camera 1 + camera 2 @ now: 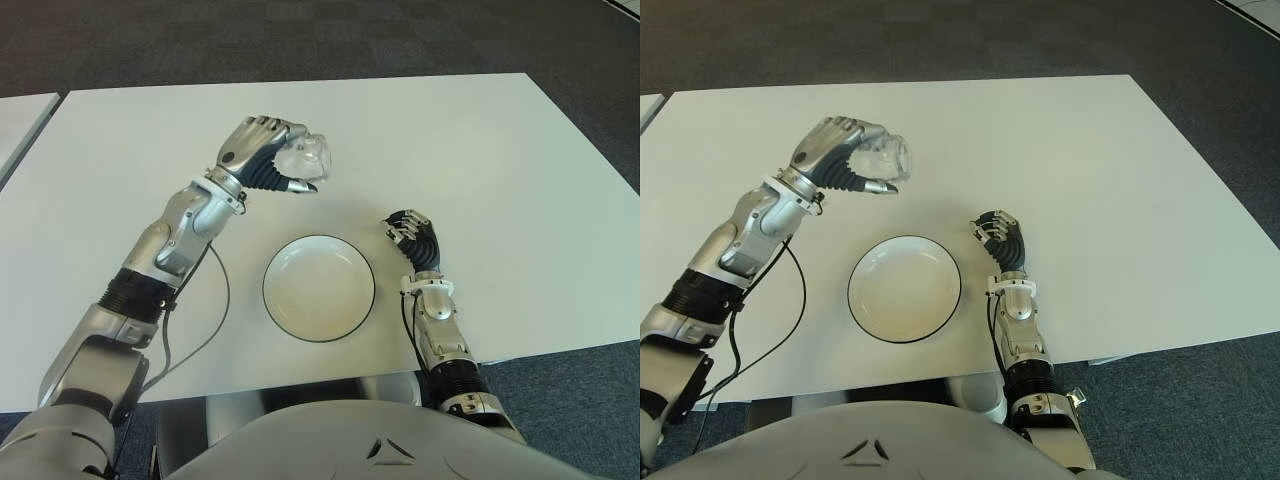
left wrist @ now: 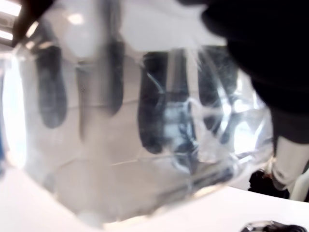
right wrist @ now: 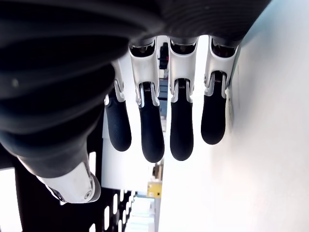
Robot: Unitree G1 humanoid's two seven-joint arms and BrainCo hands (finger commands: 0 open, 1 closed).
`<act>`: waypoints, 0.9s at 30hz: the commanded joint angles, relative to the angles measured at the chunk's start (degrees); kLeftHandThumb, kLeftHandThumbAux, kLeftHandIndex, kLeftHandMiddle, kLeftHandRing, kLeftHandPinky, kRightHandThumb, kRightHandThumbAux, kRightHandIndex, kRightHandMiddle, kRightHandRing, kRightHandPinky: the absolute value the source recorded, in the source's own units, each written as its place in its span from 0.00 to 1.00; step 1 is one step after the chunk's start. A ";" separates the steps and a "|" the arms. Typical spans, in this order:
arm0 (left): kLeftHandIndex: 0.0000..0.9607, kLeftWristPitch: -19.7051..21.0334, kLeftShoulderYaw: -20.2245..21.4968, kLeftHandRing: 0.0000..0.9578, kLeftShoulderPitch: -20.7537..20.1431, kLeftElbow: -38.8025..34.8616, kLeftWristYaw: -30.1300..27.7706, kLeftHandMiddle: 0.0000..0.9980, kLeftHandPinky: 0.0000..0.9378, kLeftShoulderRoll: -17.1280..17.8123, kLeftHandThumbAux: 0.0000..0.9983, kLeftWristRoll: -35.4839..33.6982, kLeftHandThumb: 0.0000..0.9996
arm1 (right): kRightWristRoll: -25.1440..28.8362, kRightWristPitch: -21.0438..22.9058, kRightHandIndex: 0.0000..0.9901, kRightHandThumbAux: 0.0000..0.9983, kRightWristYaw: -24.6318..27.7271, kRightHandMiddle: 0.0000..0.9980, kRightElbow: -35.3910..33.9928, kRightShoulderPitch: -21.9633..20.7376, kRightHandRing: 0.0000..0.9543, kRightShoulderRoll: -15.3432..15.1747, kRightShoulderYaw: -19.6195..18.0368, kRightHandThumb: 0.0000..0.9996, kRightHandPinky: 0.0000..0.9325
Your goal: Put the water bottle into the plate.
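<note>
In the left eye view the left hand point(image 1: 262, 152) is raised over the white table point(image 1: 480, 160), beyond the plate point(image 1: 319, 288) and a little to its left. Its fingers are curled around a clear bottle point(image 1: 308, 158), which sticks out of the fist on the side toward the table's middle. The thumb tip shows below the bottle. The bottle is well apart from the plate, whose white bowl with a dark rim holds nothing. The right hand point(image 1: 412, 238) shows just right of the plate, near its rim, fingers bent and holding nothing; whether it touches the table cannot be told.

The right eye view gives the same layout: the bottle point(image 1: 883, 155) in the left hand point(image 1: 838, 152), beyond the plate point(image 1: 904, 288), and the right hand point(image 1: 997, 236) beside the plate's right edge. A dark cable point(image 1: 790, 300) hangs from the left forearm and loops over the table left of the plate.

In the left wrist view the bottle point(image 2: 145, 125) fills nearly the whole picture, crinkled and transparent, with the dark fingers point(image 2: 50, 92) seen through it, wrapped over its far side.

In the right wrist view four fingers point(image 3: 152, 130) of the right hand hang side by side, loosely bent, with the thumb apart from them and nothing between. The table point(image 3: 270, 145) lies close beside them.
</note>
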 commanded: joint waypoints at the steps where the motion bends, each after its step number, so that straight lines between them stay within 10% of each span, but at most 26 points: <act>1: 0.41 -2.46 -2.66 0.89 4.24 -4.97 -4.29 0.54 0.90 1.09 0.67 1.96 0.85 | -0.05 -0.22 0.43 0.73 -0.32 0.48 0.98 -0.14 0.50 0.23 0.15 0.70 0.51; 10: 0.41 -8.14 -6.27 0.89 5.90 -6.38 -7.47 0.55 0.92 2.17 0.67 7.35 0.85 | 0.18 -0.78 0.43 0.73 -0.04 0.48 1.47 -0.33 0.50 0.09 0.06 0.70 0.51; 27: 0.41 -19.38 -20.02 0.90 2.44 13.02 6.54 0.56 0.94 -0.12 0.67 26.98 0.85 | 0.51 -1.49 0.43 0.73 0.57 0.49 1.65 -0.40 0.50 -0.04 0.12 0.71 0.52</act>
